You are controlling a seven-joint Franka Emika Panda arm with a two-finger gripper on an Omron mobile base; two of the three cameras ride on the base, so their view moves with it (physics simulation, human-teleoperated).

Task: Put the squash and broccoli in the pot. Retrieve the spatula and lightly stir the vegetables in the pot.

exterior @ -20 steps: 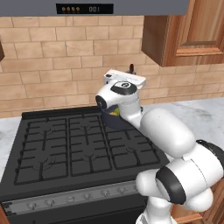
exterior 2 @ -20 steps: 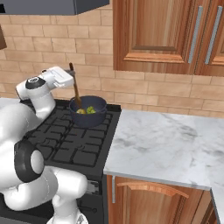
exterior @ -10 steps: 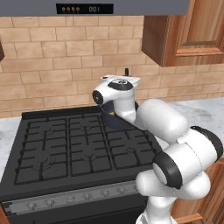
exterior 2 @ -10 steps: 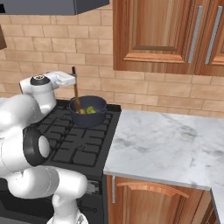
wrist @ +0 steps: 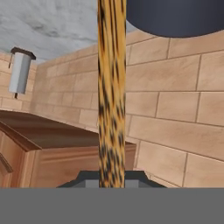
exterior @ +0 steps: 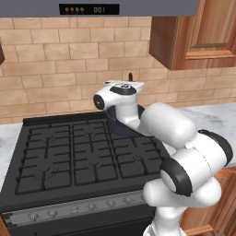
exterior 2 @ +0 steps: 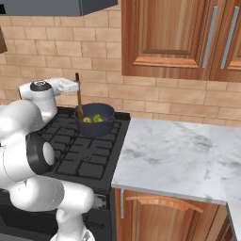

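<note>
Wooden spatula [exterior 2: 79, 96] stands near upright w/ its lower end down in the pot [exterior 2: 95, 119]; fingers [exterior 2: 76, 86] shut tight on its upper shaft, handle tip poking above the hand. In the hand view the mottled brown shaft [wrist: 111, 94] runs straight up from between the fingers, pot rim dark at top right.

Vs a sec ago: spatula leaned a bit then, now closer to vertical; hand has shifted slightly toward the pot; forearm swung, so elbow bulk sits differently in left base view. Pot, veg unmoved.

Squash [exterior 2: 87, 119] and broccoli [exterior 2: 98, 117] both lie inside the pot, side by side, spatula end just beside the squash.

Pot sits on back right burner of the stove [exterior 2: 75, 153], near the stove's right edge where the marble table [exterior 2: 179, 155] starts. Brick wall [exterior 2: 155, 96] close behind pot; cabinets [exterior 2: 179, 37] overhead. Front burners and table surface give open room; arm body crowds the left side.
</note>
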